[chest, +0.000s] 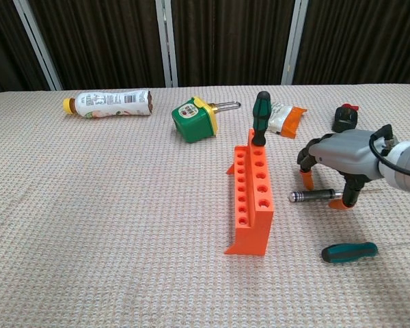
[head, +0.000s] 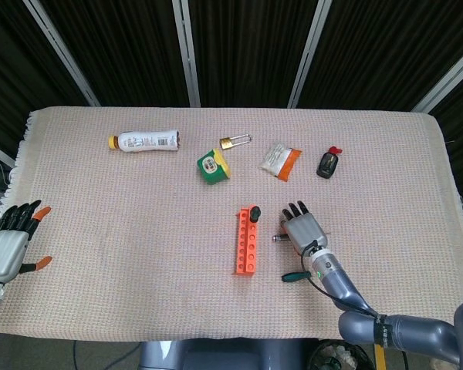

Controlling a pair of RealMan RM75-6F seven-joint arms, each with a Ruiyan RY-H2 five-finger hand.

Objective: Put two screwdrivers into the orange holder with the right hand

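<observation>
Right hand hovered unclenched over the silver screwdriver, fingertips straddling it, grasping nothing; a careless close might have rolled it toward the orange holder.

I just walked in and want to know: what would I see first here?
The bright orange holder in the middle of the table, with one green-handled screwdriver standing in its far end. Just right of it, the right hand hangs over a silver screwdriver, fingers pointing down around it.
</observation>
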